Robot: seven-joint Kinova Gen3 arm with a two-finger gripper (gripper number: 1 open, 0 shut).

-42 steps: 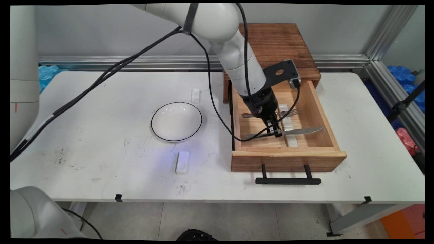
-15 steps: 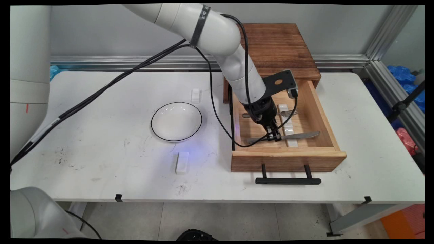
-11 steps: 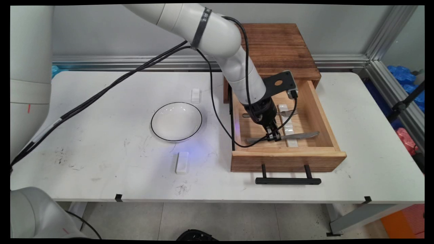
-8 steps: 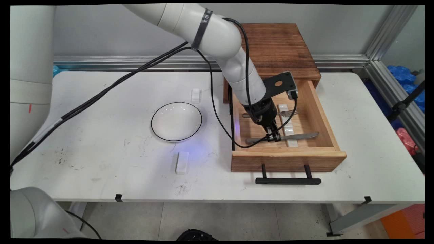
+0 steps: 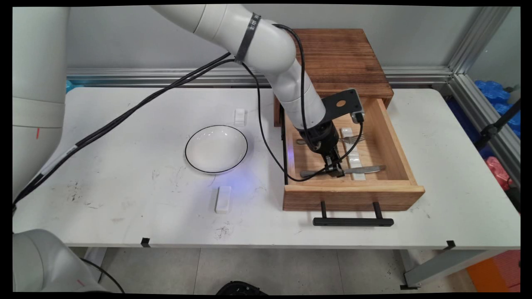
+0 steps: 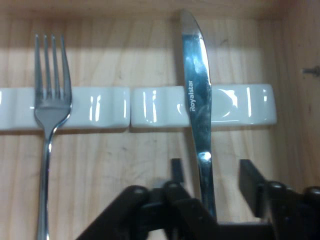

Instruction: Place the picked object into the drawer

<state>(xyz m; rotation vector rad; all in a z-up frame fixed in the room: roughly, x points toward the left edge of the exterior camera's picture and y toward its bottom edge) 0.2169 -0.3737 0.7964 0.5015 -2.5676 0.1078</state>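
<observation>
Two black fingers (image 6: 248, 176) of end effector (image 5: 335, 169) spread apart, straddling handle of shiny steel table knife (image 6: 199, 112), not clamped. Knife blade propped across white ceramic cutlery rest (image 6: 150, 106) inside open wooden drawer (image 5: 353, 195) on white desk (image 5: 124, 187), beside steel fork (image 6: 49, 107).

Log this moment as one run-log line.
gripper: open, fingers astride silver table knife | knife: blade across white ceramic cutlery rest | silver fork: beside | place: open wooden drawer
</observation>
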